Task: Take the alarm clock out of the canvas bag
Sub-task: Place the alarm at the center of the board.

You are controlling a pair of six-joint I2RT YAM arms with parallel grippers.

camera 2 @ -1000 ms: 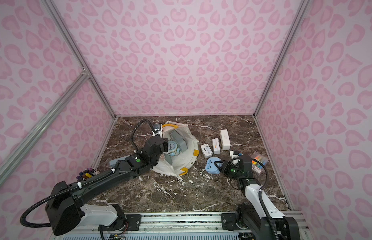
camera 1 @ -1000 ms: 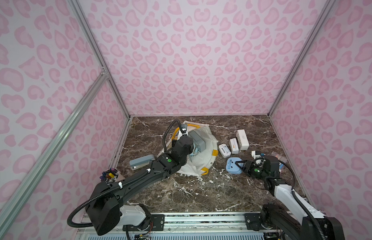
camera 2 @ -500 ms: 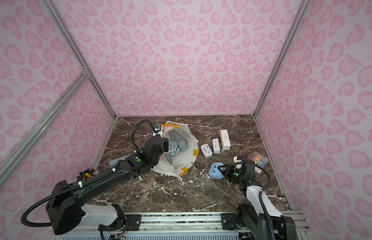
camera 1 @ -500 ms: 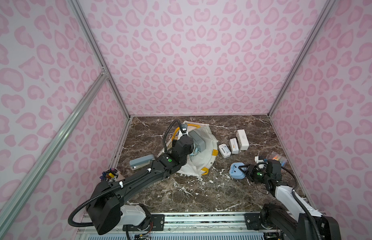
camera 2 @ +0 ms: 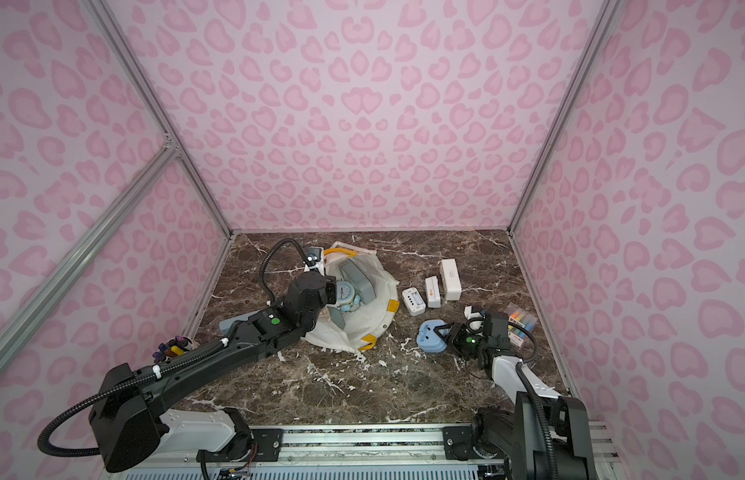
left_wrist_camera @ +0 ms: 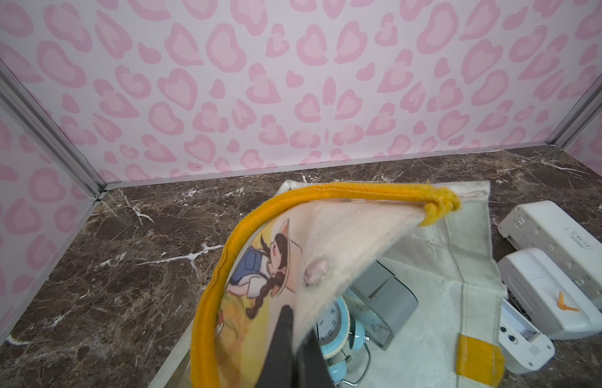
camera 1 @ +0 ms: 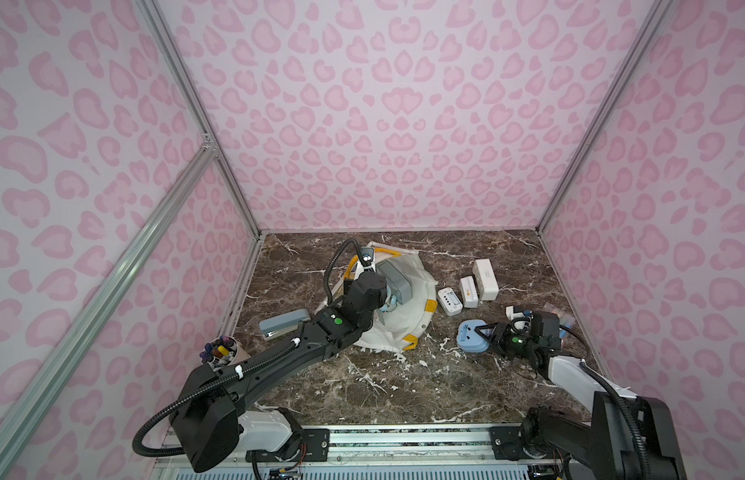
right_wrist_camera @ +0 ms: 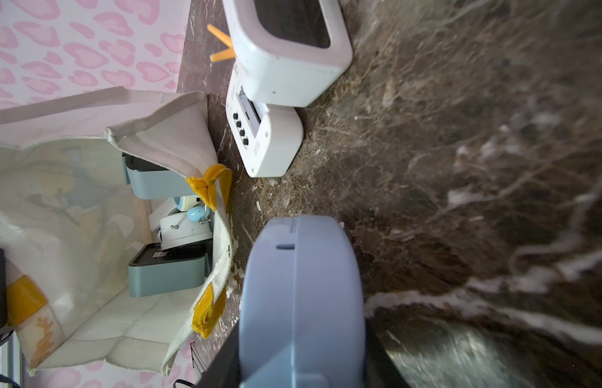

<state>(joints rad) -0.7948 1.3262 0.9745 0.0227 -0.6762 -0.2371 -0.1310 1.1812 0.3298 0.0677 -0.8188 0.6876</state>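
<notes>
The white canvas bag (camera 1: 408, 332) (camera 2: 362, 328) lies open mid-table. My left gripper (left_wrist_camera: 298, 322) (camera 2: 333, 309) is shut on its rim flap (left_wrist_camera: 343, 228), holding the mouth up. Inside the bag are a round blue twin-bell alarm clock (camera 2: 345, 293) (left_wrist_camera: 336, 324) and grey box clocks (camera 1: 398, 282) (right_wrist_camera: 165, 275). Right of the bag, outside it, my right gripper (camera 1: 483, 337) (camera 2: 439, 337) (right_wrist_camera: 301, 369) is shut on a pale blue alarm clock (camera 1: 470, 338) (right_wrist_camera: 301, 285). This clock is low at the marble; I cannot tell whether it touches.
Three white clocks (camera 1: 485, 278) (camera 1: 469, 291) (camera 1: 450, 301) lie behind the right gripper. A marker pack (camera 1: 564, 318) is by the right wall. A blue-grey stapler (camera 1: 283, 328) and a pen cup (camera 1: 221, 351) sit left of the bag.
My right gripper, with the pale blue clock in it, has shifted slightly toward the table's front. The left arm and the bag have stayed still.
</notes>
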